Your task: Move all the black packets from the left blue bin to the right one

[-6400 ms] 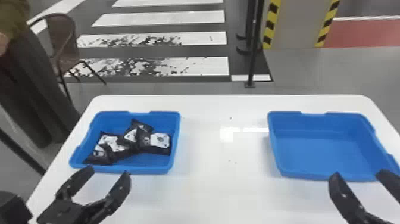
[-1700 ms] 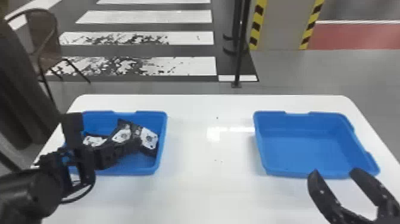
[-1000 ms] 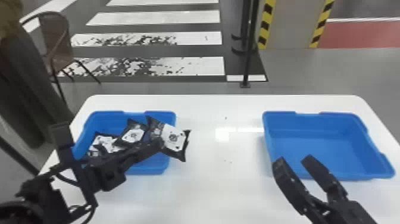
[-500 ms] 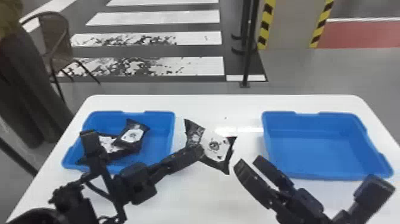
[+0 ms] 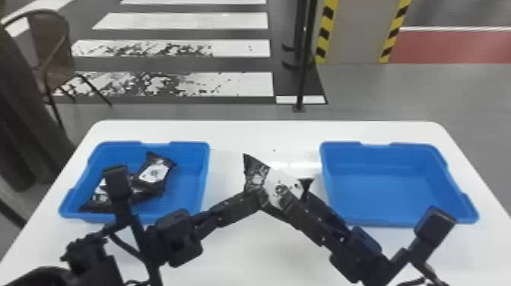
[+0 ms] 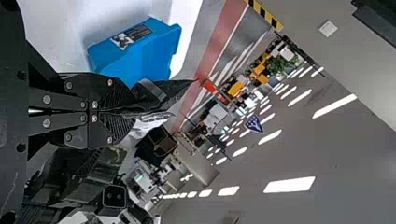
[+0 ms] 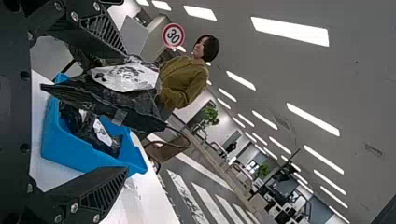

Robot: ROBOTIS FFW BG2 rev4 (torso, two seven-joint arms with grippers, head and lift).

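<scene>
1. The left gripper [image 5: 258, 199] is pinched tight on one black packet [image 5: 283, 182], up over the middle of the table, between the two bins.
2. The right gripper [image 5: 298, 199] is at the same packet. Its two fingers are wide apart, one on each side, with the packet between them. I can't tell if they touch it.
3. The fingers hide the packet's bottom part in the head view. Its white patch shows, and one dark corner pokes up.
4. There are two blue bins. In the left blue bin [image 5: 205, 175] I can count two packets: an upper packet [image 5: 156, 173] and a lower packet [image 5: 91, 205], close together. A black block [image 5: 116, 182] on the left arm covers some of the lower one, so I can't see where it all goes.
5. The left arm also hides some of the left bin's near side.
6. The right blue bin [image 5: 384, 156] is on the other side, and the right arm is in front of its near edge.
7. One white table [image 5: 243, 251] is under both bins. Its near edge is cut off.
8. Past the table are one brown chair [image 5: 57, 57] and one thin black post [image 5: 303, 76].
</scene>
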